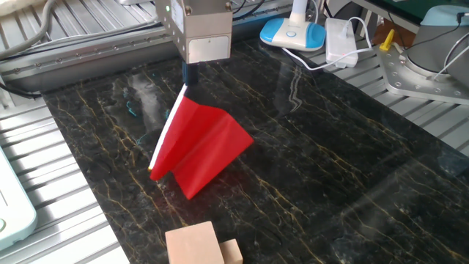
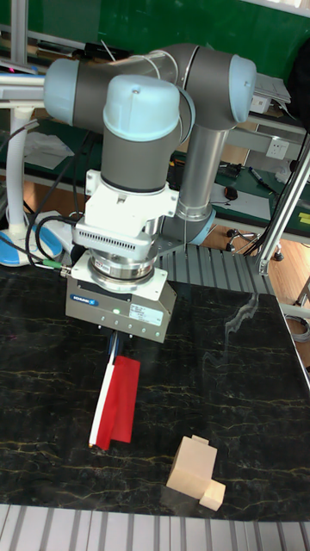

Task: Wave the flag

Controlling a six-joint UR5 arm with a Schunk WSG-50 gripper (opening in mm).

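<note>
Jaws pinch the white stick's top end, the flag slanting down from them, its lower corner touching the dark worktop. Nearer than it stand wooden blocks. Behind, the arm points straight down.

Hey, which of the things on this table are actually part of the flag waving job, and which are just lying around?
Part of the job:
- flag, red sheet on a white stick
- gripper, holding the stick's top end

Just lying about:
- wooden blocks at the front edge
- blue and white lamp base
- white power adapter with cable
</note>
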